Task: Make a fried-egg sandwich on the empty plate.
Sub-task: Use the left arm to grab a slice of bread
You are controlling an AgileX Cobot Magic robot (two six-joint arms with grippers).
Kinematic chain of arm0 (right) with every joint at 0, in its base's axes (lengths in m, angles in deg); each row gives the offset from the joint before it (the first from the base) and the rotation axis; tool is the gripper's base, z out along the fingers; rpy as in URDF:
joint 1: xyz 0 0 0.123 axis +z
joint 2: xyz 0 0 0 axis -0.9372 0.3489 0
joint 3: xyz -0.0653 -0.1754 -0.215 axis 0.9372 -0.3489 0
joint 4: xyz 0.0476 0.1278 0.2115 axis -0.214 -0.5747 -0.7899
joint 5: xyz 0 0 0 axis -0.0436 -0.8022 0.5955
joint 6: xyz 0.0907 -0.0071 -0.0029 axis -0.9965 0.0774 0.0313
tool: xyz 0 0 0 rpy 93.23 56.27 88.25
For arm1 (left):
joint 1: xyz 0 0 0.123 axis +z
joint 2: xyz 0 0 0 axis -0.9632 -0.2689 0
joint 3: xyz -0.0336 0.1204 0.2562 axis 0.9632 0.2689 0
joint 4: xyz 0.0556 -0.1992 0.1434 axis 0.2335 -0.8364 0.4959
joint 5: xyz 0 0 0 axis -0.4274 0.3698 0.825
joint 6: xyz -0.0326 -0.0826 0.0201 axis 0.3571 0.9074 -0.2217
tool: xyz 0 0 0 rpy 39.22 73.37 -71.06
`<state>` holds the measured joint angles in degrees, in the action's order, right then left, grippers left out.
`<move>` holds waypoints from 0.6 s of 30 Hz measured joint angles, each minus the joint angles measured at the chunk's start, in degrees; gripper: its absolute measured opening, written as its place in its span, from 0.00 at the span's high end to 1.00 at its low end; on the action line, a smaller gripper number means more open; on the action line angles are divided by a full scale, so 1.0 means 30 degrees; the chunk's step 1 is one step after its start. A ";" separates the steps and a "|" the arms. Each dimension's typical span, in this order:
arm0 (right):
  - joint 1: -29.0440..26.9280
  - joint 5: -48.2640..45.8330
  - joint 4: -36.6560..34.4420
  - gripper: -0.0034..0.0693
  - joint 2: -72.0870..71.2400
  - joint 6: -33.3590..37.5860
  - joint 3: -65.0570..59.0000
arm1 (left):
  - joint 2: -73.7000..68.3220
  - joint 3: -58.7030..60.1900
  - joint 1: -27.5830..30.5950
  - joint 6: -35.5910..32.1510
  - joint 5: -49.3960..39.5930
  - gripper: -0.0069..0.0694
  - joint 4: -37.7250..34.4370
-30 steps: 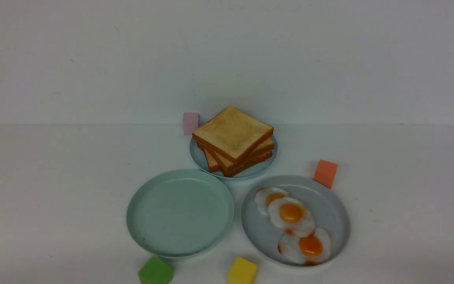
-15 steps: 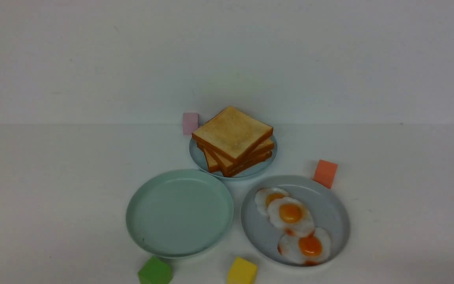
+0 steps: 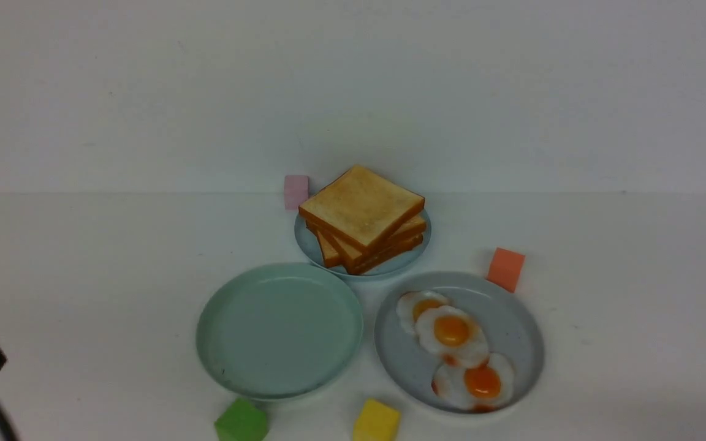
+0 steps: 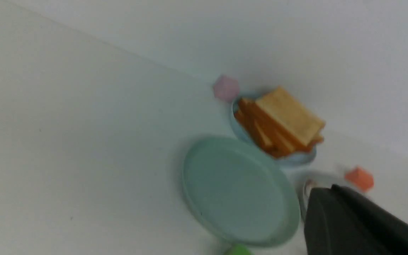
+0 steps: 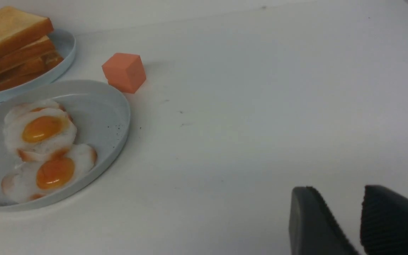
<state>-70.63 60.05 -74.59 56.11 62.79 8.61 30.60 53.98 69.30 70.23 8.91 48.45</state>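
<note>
Toward the table's back edge, where it meets the wall, the toast slices (image 3: 362, 205) sit crookedly stacked on a small pale blue plate (image 3: 396, 268), and I judge my step is to fetch the first one with the left arm. My left gripper (image 4: 330, 193) is closed with nothing in it, so I want it opened before it nears the bread. I would take only the top slice, whose near corner juts past those beneath, matching the jaws to its crust and squeezing lightly; a deep bite could drag the next slice along. Then I'd lift straight up and lower it flat inside the rim of the mint-green plate (image 3: 279, 334), bare and nearer the table's front edge, left of its middle. To its right, the grey plate (image 3: 512, 343) carries three fried eggs (image 3: 451, 331), two overlapping toward its far left rim, another by its near rim; the last looks simpler for my right gripper (image 5: 335, 202), open and holding nothing. A pink block (image 3: 296, 192) by the bread's left side could catch a low finger, as could the orange block (image 3: 505, 269) by the grey plate's far-right rim. Green (image 3: 241, 421) and yellow (image 3: 377, 421) blocks lie nearer the front edge.
</note>
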 joint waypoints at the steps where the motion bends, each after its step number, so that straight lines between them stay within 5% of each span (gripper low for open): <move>1: 0.0000 0.0000 0.0000 0.63 0.0000 -0.0048 0.0000 | 0.0000 -0.0217 0.0000 -0.0086 -0.0284 0.93 0.0000; 5: 0.0000 0.2291 -0.2693 0.63 0.0000 -0.2801 -0.0196 | -0.5210 -0.4675 -0.2531 -0.0746 -0.5762 0.93 0.1448; 12: 0.0000 0.5513 -0.5578 0.63 0.0000 -0.5400 -0.0172 | -1.0247 -0.7426 -0.4660 -0.1752 -0.5979 0.93 0.2257; 17: 0.0919 0.0261 -0.5738 0.67 0.0945 -0.5031 0.3334 | -1.4933 -1.0536 -0.6994 -0.2675 -0.6166 0.93 0.2633; 18: 0.1634 -0.3226 -0.5479 0.73 0.2244 -0.3477 0.6350 | -1.6613 -1.2327 -0.7837 -0.2714 -0.6677 0.93 0.3139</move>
<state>-65.73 50.37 -91.03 62.84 52.35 27.66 -19.24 17.00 45.78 62.09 -11.12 57.86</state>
